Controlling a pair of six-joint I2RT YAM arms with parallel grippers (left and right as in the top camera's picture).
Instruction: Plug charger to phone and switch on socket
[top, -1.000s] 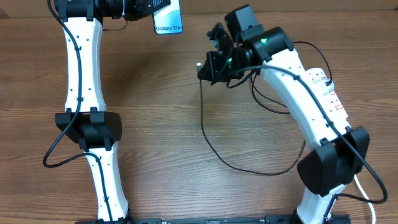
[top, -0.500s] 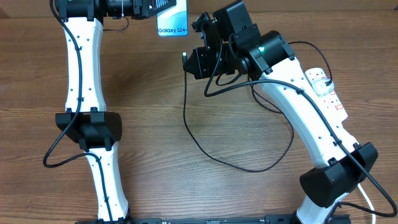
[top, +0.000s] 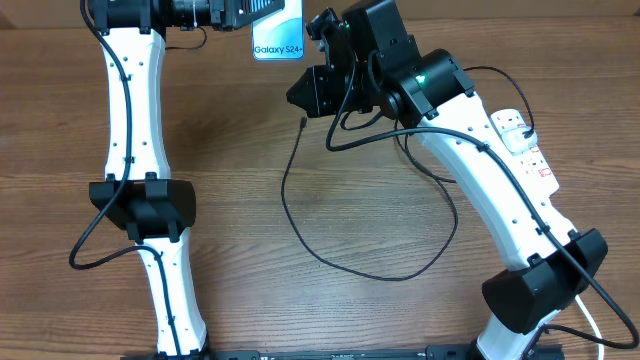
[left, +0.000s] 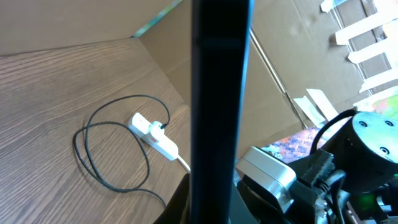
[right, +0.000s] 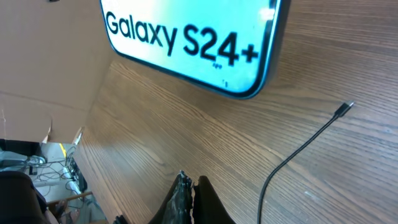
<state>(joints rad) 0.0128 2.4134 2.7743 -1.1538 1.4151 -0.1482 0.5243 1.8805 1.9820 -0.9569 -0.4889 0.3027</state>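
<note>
Charger (top: 284, 190) lower, near "Galaxy S24+" phone (top: 278, 45)

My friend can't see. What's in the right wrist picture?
The phone, its bright screen reading Galaxy S24+, fills the top. The charger lies loose on the wooden table, and the right gripper sits shut below, holding nothing.

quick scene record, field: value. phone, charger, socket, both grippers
phone: held in the left gripper, screen facing out over the table
left gripper: shut on the phone
charger: free end loose on the table, short of the phone, not plugged in
right gripper: shut, empty, near the charger's free end
socket: on the table's right side, switch state unreadable
</note>
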